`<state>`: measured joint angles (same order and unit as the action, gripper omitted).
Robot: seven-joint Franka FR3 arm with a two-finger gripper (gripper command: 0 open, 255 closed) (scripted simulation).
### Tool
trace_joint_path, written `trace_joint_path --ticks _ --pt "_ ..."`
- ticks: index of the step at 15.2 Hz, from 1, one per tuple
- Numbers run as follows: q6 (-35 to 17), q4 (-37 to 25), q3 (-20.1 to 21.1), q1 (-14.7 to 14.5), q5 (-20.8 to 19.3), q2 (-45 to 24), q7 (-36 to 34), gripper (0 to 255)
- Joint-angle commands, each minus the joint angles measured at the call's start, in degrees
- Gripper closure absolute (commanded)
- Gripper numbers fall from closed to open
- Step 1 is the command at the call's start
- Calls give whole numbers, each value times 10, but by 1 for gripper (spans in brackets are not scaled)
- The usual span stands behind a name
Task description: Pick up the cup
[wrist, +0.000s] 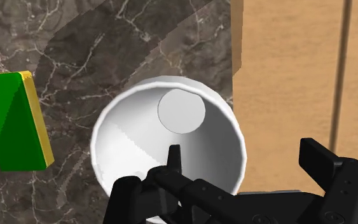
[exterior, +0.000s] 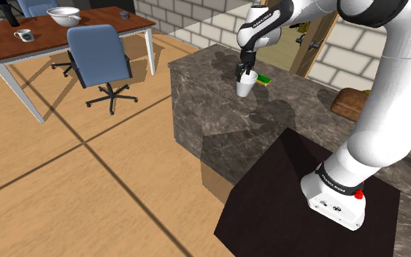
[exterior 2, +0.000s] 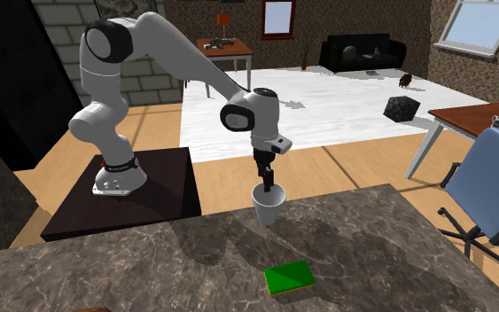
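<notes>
Shoulder view: cup [exterior: 245,87], perhaps marble counter [exterior: 298,109]

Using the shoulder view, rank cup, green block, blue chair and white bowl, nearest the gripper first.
1. White cup, at the gripper.
2. Green block, beside the cup.
3. Blue chair, across the floor.
4. White bowl, on the far desk.

The white arm [exterior: 386,124] has dark joints [exterior 2: 237,117], black fingers [wrist: 333,175], and a lettered black band [exterior: 337,182] with a red spot [exterior: 359,194].

Near pt of cup [wrist: 139,137] rim behind fingers [wrist: 130,198].
</notes>
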<state>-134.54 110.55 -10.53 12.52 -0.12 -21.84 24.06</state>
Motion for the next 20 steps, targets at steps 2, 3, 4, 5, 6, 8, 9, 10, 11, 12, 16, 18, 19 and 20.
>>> trace_joint_path --ticks 2,3,4,5,6,8,9,10,11,12,16,18,19,20 --pt "-18 1 2 1 3 -18 0 0" --pt "-24 2 2 2 4 -23 1 0" --pt "-30 3 3 2 5 -28 1 0" --pt "-34 3 3 2 5 -31 1 0" --pt "-34 3 3 2 5 -31 1 0" --pt "-32 2 3 3 5 -30 1 255" --pt "-32 2 3 3 5 -30 1 255" --pt "-32 2 3 3 5 -30 1 255" --pt "-32 2 3 3 5 -30 1 255" --pt "-32 2 3 3 5 -30 2 255" --pt "-34 3 3 2 5 -31 1 255" --pt "-22 1 2 1 3 -20 1 255" --pt "-16 0 1 1 2 -15 0 255" --pt "-10 -1 1 1 2 -11 0 255"
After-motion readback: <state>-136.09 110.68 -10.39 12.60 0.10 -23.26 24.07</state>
